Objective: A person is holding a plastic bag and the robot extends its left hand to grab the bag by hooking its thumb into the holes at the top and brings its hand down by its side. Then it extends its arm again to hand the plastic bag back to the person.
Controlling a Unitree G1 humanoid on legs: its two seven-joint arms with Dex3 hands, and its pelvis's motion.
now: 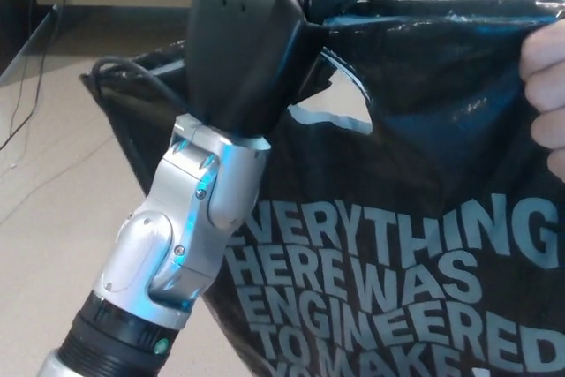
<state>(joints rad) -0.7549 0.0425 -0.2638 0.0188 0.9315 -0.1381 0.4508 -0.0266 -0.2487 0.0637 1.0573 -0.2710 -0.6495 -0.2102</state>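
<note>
Head view: the black plastic bag (415, 218) fills the right and centre, its far right corner held up by a person's hand (547, 99). It looks thin, limp and light; its cut-out handle hole (340, 108) is the hold. The left hand (265, 41) is at that hole; it grips the bag there.
</note>
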